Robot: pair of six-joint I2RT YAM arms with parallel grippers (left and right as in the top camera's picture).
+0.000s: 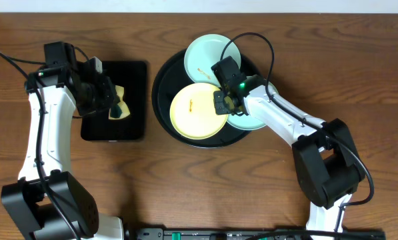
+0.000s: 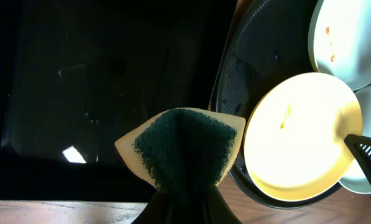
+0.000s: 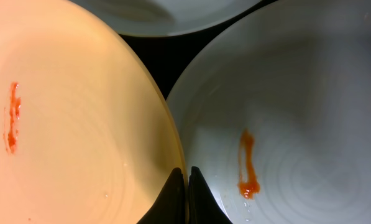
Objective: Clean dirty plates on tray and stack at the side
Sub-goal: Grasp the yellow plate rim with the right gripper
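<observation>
Inside the tray (image 1: pixel 160 100), the yellow plate (image 1: pixel 193 112) lies against two blue plates (image 1: pixel 209 53). The right gripper (image 3: pixel 186 186) is pinched almost closed on the yellow plate's rim. Left of the tray, the left gripper (image 1: pixel 112 100) clamps a sponge (image 2: pixel 182 146).

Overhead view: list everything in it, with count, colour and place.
Pale yellow glossy round plate: one, orange smear, near side of the round tray.
Light blue glossy round plates: two, orange-smudged, one at the tray's far side, one on its right.
Large round rimmed tray: one, black, table centre.
Rectangular tray: one, black, left of it.
Scouring sponge: one, yellow and dark green, above the rectangular tray.
Wooden table: one, brown.
Left end effector: black, shut on the sponge.
Right end effector: black, pinching the yellow plate's rim.
</observation>
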